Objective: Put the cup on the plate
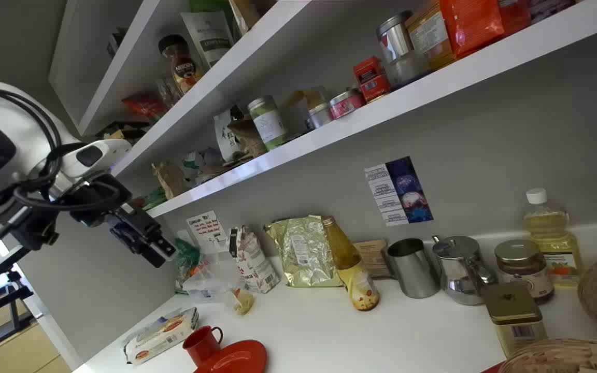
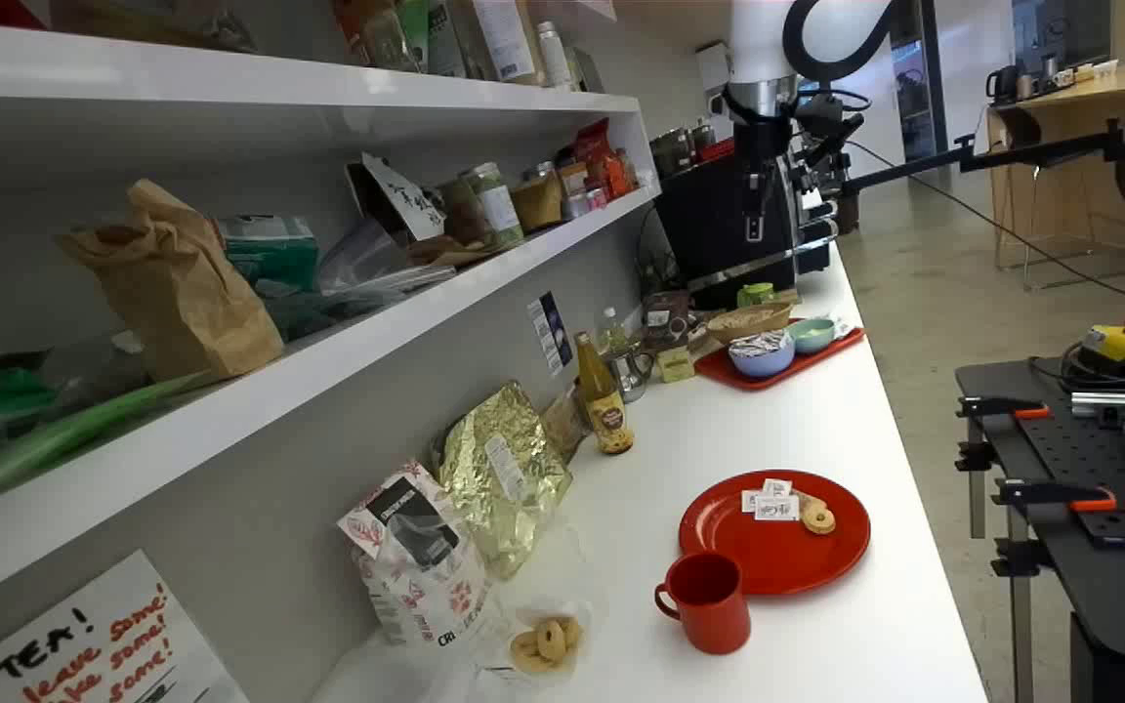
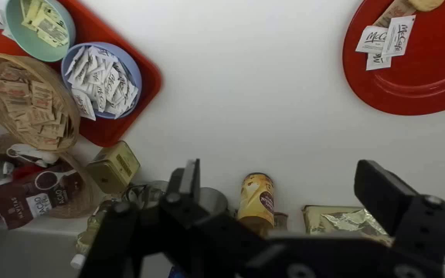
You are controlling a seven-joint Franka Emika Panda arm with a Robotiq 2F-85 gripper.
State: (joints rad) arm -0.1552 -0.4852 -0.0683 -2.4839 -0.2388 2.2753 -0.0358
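Gripper (image 3: 278, 173), its jaws parted wide, hangs over the counter (image 3: 226, 108) as, in an exterior view, the cup (image 2: 711, 607) stands upright just beside the near left rim of the plate (image 2: 782, 555).

Edges crop the plate (image 3: 427, 63) in 2 views; in an exterior view, the cup (image 2: 713, 613) partly hides it.

1. White counter (image 2: 699, 434), in an exterior view.
2. Near: red cup (image 2: 714, 613), upright, just beside the red plate (image 2: 774, 552).
3. Left, near to far: printed bag (image 2: 426, 576), gold bag (image 2: 504, 478), bottle (image 2: 607, 398).
4. Far: red tray (image 2: 821, 358), small tin (image 2: 677, 365) to its left.
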